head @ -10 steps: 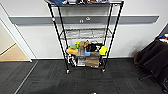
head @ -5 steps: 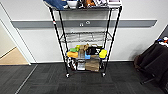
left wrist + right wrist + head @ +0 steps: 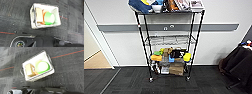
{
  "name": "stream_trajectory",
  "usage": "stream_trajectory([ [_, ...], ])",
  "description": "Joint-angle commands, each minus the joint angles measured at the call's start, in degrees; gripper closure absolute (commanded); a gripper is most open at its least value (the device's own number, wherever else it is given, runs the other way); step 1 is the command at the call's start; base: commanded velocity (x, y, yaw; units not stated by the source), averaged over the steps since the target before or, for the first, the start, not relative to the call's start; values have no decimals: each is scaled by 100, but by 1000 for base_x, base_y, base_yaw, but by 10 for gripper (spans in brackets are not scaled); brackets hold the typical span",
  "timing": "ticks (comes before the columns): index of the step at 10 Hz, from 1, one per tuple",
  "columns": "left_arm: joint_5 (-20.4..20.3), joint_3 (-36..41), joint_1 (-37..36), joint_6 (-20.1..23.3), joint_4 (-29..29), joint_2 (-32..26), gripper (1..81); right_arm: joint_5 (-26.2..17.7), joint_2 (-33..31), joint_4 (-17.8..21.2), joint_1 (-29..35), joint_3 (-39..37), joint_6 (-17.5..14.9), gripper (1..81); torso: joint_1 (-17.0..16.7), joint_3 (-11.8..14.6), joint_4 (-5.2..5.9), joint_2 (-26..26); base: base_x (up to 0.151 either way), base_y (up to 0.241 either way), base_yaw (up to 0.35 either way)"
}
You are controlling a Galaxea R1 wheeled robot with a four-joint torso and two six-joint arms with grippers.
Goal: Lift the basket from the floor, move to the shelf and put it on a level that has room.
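Note:
The basket point(image 3: 32, 18), cream woven with a white lining, stands on the floor point(image 3: 15, 18) of dark carpet. It holds a green cup point(image 3: 49, 18) and a tan box point(image 3: 39, 15). My left arm's dark hardware point(image 3: 41, 41) hangs above the carpet beside it. From the right wrist the basket point(image 3: 41, 77) lies tilted in the picture, with the right arm's dark parts point(image 3: 37, 91) apart from it. Ahead, the shelf point(image 3: 140, 37), a black wire rack on casters, stands against the wall. Its second level point(image 3: 169, 41) looks bare. Toys and books crowd the top tier point(image 3: 166, 6).
The rack's lower tiers hold coloured items point(image 3: 170, 56) and a cardboard box point(image 3: 177, 69). A dark chair with clothing point(image 3: 236, 65) stands at the right. A doorway with tan wooden flooring point(image 3: 96, 61) opens at the left. Thin red lines point(image 3: 65, 54) cross the carpet.
The whole head view has shifted a little, so the rack sits slightly lower in the picture: the camera moved. Nothing on the rack has changed.

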Motion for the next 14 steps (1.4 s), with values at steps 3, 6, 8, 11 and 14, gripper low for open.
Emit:
stream_trajectory([
  [3,273,-26,-318,10,-31,-55,10,-269,-92,5,349,36,7,10,573,-663,0,-901,0,0,0],
  [6,247,-26,-318,1,-58,-55,10,-277,-109,14,446,36,7,10,931,-1185,0,-1464,0,0,0],
  [8,238,-26,-370,-69,-206,-38,10,-277,-109,-12,551,27,7,10,1181,-1546,0,-1852,0,0,0],
  [11,264,-26,-467,-69,-356,-20,10,-558,-109,-92,841,45,-2,10,1565,-1871,0,-2453,0,0,0],
  [14,264,-88,-652,-69,-524,41,10,-866,-145,-100,1218,9,-19,10,1860,-1864,0,-2909,0,0,0],
])
